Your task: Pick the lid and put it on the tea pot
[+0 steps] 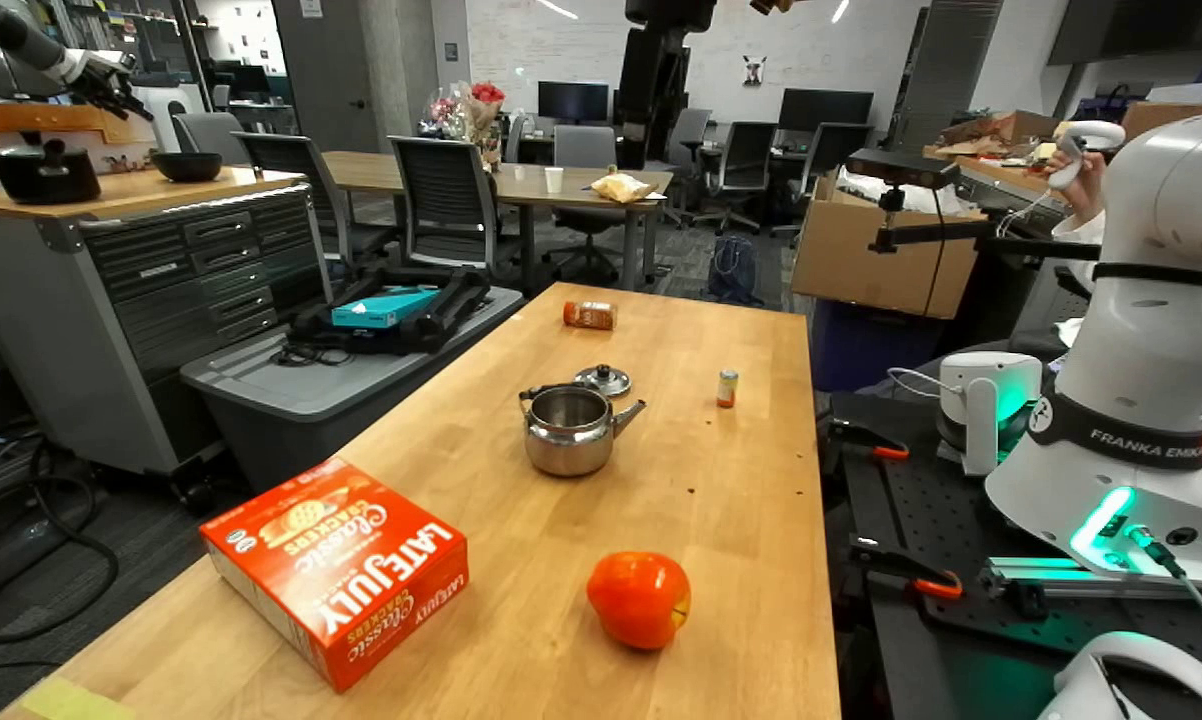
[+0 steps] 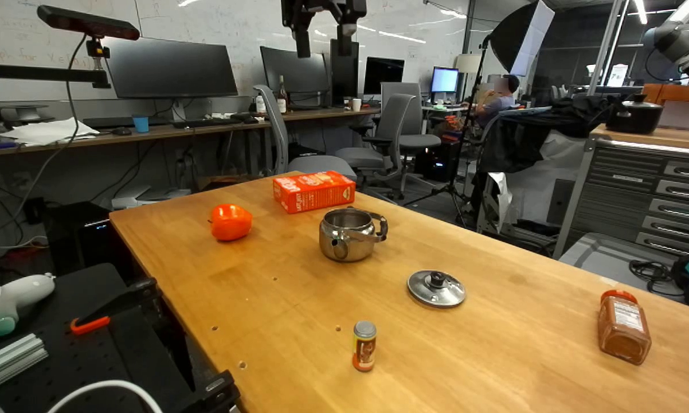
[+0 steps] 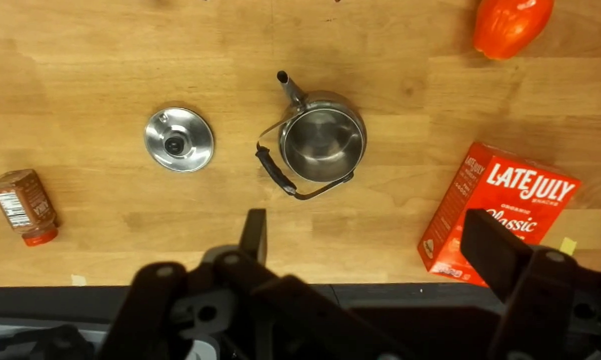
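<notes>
The lid [image 3: 193,132], round and silvery with a black knob on top, lies flat on the wooden table, knob up; it also shows in an exterior view [image 2: 425,293]. Beside it, a short gap away, the tea pot [image 3: 325,145] stands upright with its top uncovered, so I see into its shiny inside. Its spout and dark-gripped wire handle, folded down to one side, show in both exterior views. High above the table hangs my gripper [image 2: 324,51], wide open. In the wrist view, nothing sits between the fingers [image 3: 254,230] of the gripper [image 3: 364,214]; both objects are ahead of them.
A red cracker box [image 1: 341,570] lies near the tea pot, under one finger in the wrist view. An orange-red fruit [image 2: 231,222] rests at one end of the table. A fallen spice jar [image 3: 23,205] lies past the lid; a small bottle [image 2: 364,347] stands upright.
</notes>
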